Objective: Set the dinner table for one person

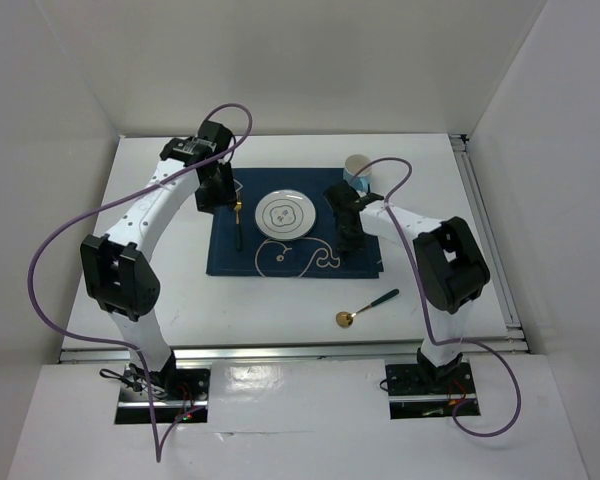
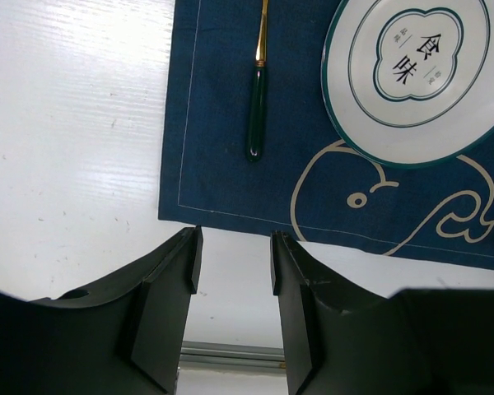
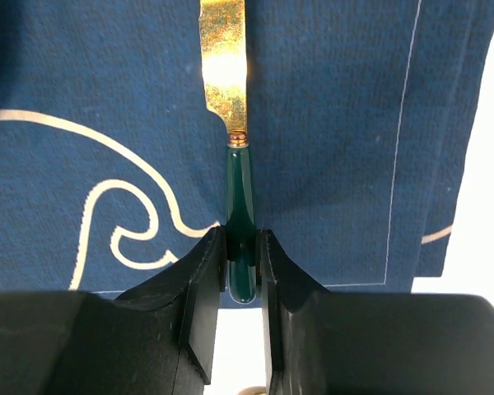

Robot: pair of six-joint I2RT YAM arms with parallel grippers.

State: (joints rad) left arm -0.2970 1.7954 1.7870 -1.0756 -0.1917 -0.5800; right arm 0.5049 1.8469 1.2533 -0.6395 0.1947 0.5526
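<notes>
**A:** So, from above, what is there?

**B:** The dinner table [image 1: 270, 310] is a flat, smooth white rectangle. Its long axis runs left to right, and a metal rail lines its near edge. On it lies a navy cloth placemat [image 1: 225, 255] with a round white plate [image 1: 283, 213] at its middle. A cylindrical cup [image 1: 358, 168] stands beyond it; I cannot tell what it holds. A gold-bowled spoon [image 1: 365, 308] lies diagonally on the bare top.

**A:** The left wrist view?

**B:** The left gripper [image 2: 235, 247] is released and holds nothing. It is above the white surface, just off the mat's edge. A green-handled utensil [image 2: 258, 90] lies beside the green-rimmed plate.

**A:** And the right wrist?

**B:** The right gripper [image 3: 243, 247] is clenched on the glossy green handle of a knife [image 3: 237, 181]. Its gold blade points straight away over the woven cloth.
</notes>
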